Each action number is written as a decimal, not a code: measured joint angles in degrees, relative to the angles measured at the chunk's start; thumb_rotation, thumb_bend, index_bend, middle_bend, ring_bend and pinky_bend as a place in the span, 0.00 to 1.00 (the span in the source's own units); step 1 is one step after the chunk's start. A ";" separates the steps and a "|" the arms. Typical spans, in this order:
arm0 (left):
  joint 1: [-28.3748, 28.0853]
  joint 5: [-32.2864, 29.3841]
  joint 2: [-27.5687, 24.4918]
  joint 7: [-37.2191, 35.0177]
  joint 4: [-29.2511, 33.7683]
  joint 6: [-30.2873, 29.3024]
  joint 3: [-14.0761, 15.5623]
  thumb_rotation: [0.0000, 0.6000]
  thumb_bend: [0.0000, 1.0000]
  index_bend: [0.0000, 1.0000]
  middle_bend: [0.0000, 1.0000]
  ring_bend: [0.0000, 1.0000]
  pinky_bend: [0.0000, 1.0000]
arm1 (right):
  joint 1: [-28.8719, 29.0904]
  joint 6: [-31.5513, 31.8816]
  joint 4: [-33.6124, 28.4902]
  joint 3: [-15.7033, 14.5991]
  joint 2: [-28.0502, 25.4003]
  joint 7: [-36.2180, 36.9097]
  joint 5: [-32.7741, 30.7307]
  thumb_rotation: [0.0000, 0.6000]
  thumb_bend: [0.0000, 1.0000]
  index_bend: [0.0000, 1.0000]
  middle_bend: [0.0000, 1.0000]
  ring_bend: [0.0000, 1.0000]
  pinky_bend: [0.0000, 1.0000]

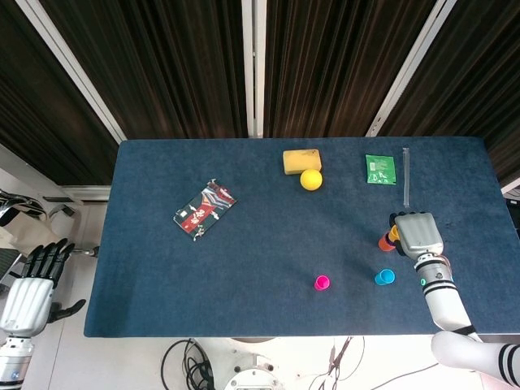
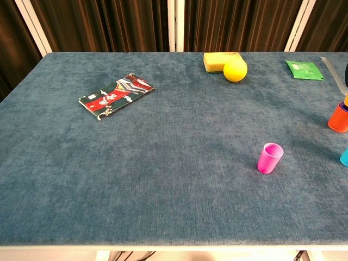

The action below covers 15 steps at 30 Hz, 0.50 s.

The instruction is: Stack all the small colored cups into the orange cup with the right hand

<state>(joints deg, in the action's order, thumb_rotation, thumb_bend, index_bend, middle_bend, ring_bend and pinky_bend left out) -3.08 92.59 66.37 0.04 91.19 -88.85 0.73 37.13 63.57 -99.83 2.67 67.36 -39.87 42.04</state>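
Yellow ball (image 1: 310, 179) (touching sponge (image 1: 301, 160)); packet (image 1: 204, 210), green sachet (image 1: 379, 170)

No writing can be read: the printing on the dark patterned packet (image 2: 116, 94) and on the green packet (image 2: 304, 69), both lying on the desk (image 2: 163, 179), is too small to make out.

Upright orange cup (image 2: 337, 118), pink cup (image 2: 269, 157), blue cup (image 1: 384, 277)

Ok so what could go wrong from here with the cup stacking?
The right hand sits over the orange cup on the right part of the table, so a clumsy release could tip the stack over. The blue cup stands close beside the forearm and might get knocked. The pink cup is still loose.
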 measured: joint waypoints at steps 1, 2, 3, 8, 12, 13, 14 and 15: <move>-0.01 -0.03 0.02 -0.06 -0.07 0.04 0.00 1.00 0.07 0.04 0.00 0.00 0.00 | 0.01 -0.03 0.20 0.00 0.14 -0.06 -0.15 1.00 0.33 0.47 0.43 0.43 0.45; -0.01 -0.07 0.04 -0.12 -0.12 0.04 0.00 1.00 0.07 0.04 0.00 0.00 0.00 | 0.03 -0.10 0.34 0.01 0.29 -0.13 -0.32 1.00 0.33 0.47 0.43 0.43 0.45; 0.02 -0.10 0.05 -0.22 -0.18 0.02 0.00 1.00 0.07 0.04 0.00 0.00 0.00 | 0.06 -0.21 0.48 0.01 0.47 -0.24 -0.54 1.00 0.33 0.47 0.43 0.43 0.45; 0.18 -0.19 0.06 -0.64 -0.46 -0.15 0.05 1.00 0.07 0.03 0.00 0.00 0.00 | 0.29 -0.51 0.64 -0.06 0.97 -1.07 -1.71 1.00 0.33 0.47 0.42 0.43 0.42; 0.25 -0.18 0.10 -0.87 -0.69 -0.20 0.11 1.00 0.07 0.04 0.00 0.00 0.00 | 0.58 -1.16 0.47 -0.15 1.09 -1.54 -2.63 1.00 0.30 0.35 0.37 0.36 0.36; 0.25 -0.16 0.09 -0.87 -0.69 -0.21 0.11 1.00 0.07 0.04 0.00 0.00 0.00 | 0.67 -1.42 0.35 -0.20 0.95 -1.65 -2.91 1.00 0.28 0.28 0.34 0.32 0.35; 0.25 -0.14 0.08 -0.87 -0.69 -0.22 0.11 1.00 0.07 0.04 0.00 0.00 0.00 | 0.77 -1.62 0.23 -0.26 0.76 -1.82 -3.16 1.00 0.27 0.24 0.32 0.29 0.34; 0.24 -0.12 0.07 -0.87 -0.66 -0.24 0.10 1.00 0.07 0.04 0.00 0.00 0.00 | 0.86 -1.71 0.11 -0.28 0.54 -1.94 -3.27 1.00 0.25 0.16 0.29 0.26 0.33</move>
<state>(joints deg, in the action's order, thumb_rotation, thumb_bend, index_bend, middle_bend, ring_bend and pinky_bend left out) -2.84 92.47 66.44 -0.83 90.54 -89.09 0.82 37.99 61.86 -99.72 2.39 67.90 -41.81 38.78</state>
